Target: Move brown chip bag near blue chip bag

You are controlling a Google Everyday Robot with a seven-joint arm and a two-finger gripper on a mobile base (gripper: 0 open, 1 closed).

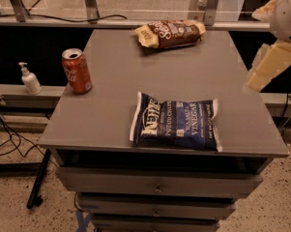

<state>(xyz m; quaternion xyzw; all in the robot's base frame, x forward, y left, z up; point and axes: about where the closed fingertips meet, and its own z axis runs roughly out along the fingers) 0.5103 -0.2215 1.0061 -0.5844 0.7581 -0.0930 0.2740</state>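
Note:
The brown chip bag (170,33) lies at the far edge of the grey table (111,110), dark brown with tan ends. The blue chip bag (176,122) lies flat near the front edge, right of centre, with white lettering. The two bags are well apart. My gripper (269,66) shows as a cream-coloured part at the right edge of the camera view. It hangs above the table's right side, right of both bags, touching neither.
A red soda can (77,70) stands upright at the table's left edge. A white pump bottle (30,79) sits on a lower ledge to the left. Drawers (157,187) are under the tabletop. A rail and posts run behind the table.

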